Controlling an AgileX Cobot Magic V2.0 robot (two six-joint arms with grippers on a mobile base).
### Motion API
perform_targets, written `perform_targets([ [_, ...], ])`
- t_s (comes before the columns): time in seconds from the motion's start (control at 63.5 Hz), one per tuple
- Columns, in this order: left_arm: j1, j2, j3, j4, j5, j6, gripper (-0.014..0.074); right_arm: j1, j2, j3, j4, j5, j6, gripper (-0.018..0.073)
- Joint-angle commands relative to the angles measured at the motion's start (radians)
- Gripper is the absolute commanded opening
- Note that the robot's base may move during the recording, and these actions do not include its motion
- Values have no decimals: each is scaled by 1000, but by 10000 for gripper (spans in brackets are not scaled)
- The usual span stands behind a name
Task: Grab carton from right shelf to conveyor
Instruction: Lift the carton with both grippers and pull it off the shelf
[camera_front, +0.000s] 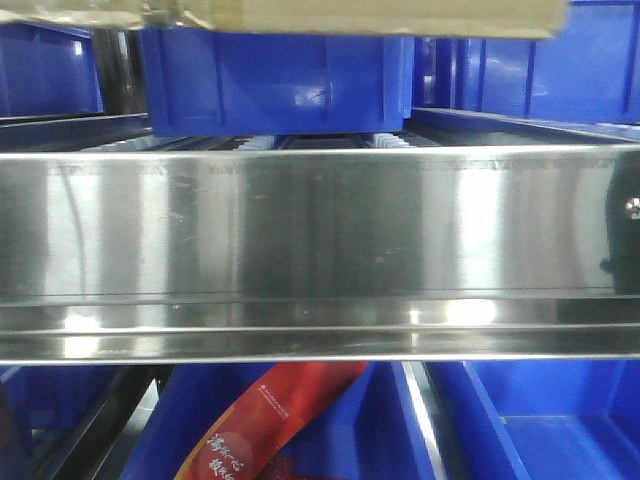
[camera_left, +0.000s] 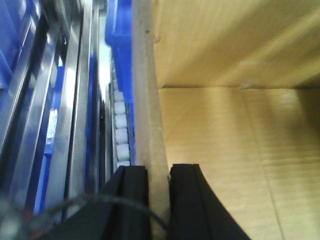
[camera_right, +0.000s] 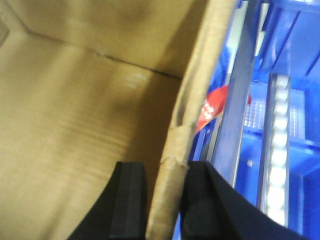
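One wall of the carton (camera_left: 225, 150) is pinched by the left hand (camera_left: 159, 180). Another is pinched by the right hand (camera_right: 165, 175).

Plain tan-brown corrugated cardboard carton (camera_left: 225, 140), unprinted, with faint fluting lines; wide brushed stainless-steel shelf rail (camera_front: 320, 230), silver with bright vertical glare streaks. Glossy royal-blue plastic bins (camera_front: 275, 85); row of small white rollers (camera_left: 121, 130); glossy red packet (camera_front: 270, 420) with white lettering. Left gripper (camera_left: 159, 172) and right gripper (camera_right: 162, 170): both with matte black fingers (camera_left: 135, 205).
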Motion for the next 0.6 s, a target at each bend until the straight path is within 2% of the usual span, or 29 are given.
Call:
perform_targets([
  [0.0, -31, -47, 63, -6, -39, -20, -17, 20, -49, 49, 2, -20, -23, -69],
  [0.252, -104, -139, 273, -12, -39, -62, -17, 20, -84, 98, -86, -20, -23, -69],
  [0.583, -114, -143, 256, -12, -39, -64, -17, 20, -84, 98, -87, -20, -23, -69],
])
